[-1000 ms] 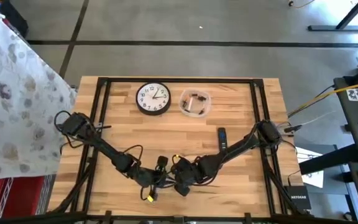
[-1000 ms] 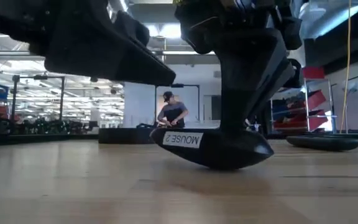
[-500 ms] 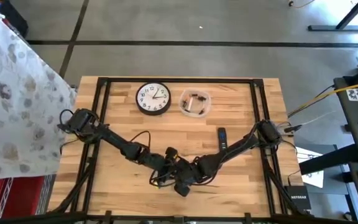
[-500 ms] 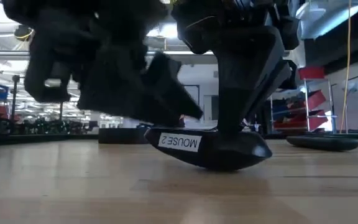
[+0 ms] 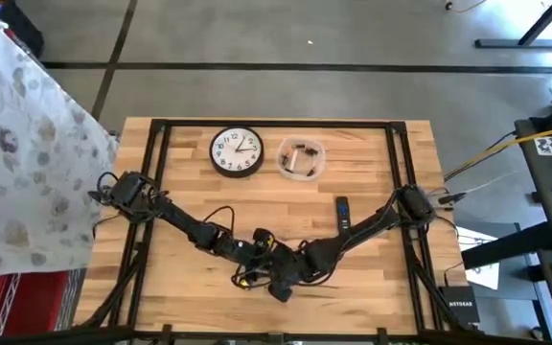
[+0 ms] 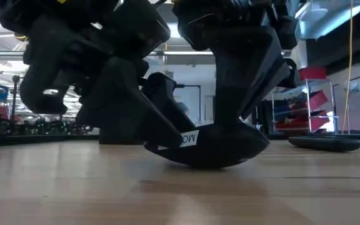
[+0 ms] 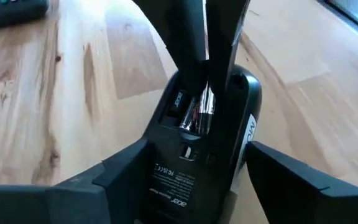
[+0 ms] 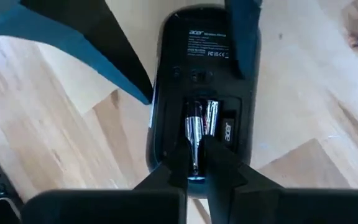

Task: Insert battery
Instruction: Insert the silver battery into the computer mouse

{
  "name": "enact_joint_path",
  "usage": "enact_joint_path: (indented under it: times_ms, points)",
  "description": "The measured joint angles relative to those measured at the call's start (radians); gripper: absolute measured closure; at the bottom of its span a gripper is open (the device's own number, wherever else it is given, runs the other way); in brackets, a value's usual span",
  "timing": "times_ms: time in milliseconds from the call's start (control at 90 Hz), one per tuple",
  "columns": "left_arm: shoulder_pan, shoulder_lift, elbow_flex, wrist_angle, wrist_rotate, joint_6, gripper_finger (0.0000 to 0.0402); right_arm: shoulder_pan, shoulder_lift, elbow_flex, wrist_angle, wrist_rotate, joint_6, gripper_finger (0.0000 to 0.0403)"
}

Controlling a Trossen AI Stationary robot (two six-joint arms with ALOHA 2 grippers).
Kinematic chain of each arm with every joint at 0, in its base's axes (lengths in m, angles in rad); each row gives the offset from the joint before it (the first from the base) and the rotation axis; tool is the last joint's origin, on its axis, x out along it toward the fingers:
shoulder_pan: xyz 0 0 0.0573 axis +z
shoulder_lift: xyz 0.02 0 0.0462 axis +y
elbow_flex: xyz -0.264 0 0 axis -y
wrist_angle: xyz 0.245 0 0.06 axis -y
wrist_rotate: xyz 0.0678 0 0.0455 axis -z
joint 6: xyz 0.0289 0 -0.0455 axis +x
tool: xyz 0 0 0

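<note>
A black mouse (image 8: 207,43) lies belly up on the wooden table near its front middle, with its battery bay (image 7: 194,115) open. Two silver batteries show in the bay; one battery (image 8: 195,134) is between the fingers of my right gripper (image 8: 202,163), which is shut on it. My left gripper (image 7: 194,168) is open and faces the right one, its fingers (image 8: 114,59) standing on either side of the mouse's body. In the low view the mouse (image 6: 224,147) rests on its curved back, tilted. My right gripper pinches the battery (image 7: 197,112) between its two fingertips, coming from above and slanting down into the bay. The battery's lower end lies in the bay beside the other battery. My left gripper's fingers flank the mouse's long sides (image 7: 244,146); I cannot tell whether they touch it.
A wall clock (image 5: 236,151) and a clear bowl (image 5: 301,158) with small parts lie at the table's far middle. A black remote (image 5: 342,213) lies right of centre. Both arms (image 5: 190,228) cross the near half of the table, with cables around them.
My left gripper has moved down a short way to the mouse, and now stands open around it. My right gripper has stayed on the battery at the bay.
</note>
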Motion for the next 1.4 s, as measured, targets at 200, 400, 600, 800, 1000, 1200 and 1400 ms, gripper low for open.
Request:
enact_joint_path:
  times_ms: [200,400,600,800,1000,1200,1400]
  points:
    - [-0.031,0.002,-0.001,0.009,-0.051,-0.075,0.0159,-0.007,0.004,0.028,0.006,-0.064,-0.034,0.0398]
    - [-0.046,0.003,-0.001,0.012,-0.089,-0.112,0.0159,-0.038,0.005,0.045,0.0,-0.147,-0.036,0.0398]
    - [-0.055,0.003,-0.002,0.011,-0.145,-0.131,0.0159,-0.062,0.005,0.045,0.007,-0.204,-0.078,0.0376]
    - [-0.055,0.004,-0.003,0.011,-0.206,-0.143,0.0159,-0.076,0.004,0.049,0.033,-0.248,-0.096,0.0317]
    - [-0.054,0.004,-0.003,0.01,-0.218,-0.147,0.0159,-0.087,0.001,0.051,0.021,-0.274,-0.102,0.0301]
    - [-0.054,0.004,-0.003,0.009,-0.218,-0.148,0.0159,-0.087,0.001,0.051,0.001,-0.252,-0.137,0.0321]
    - [-0.054,-0.013,-0.004,-0.007,-0.226,-0.1,0.0159,-0.082,0.001,0.051,-0.01,-0.18,-0.19,0.0324]
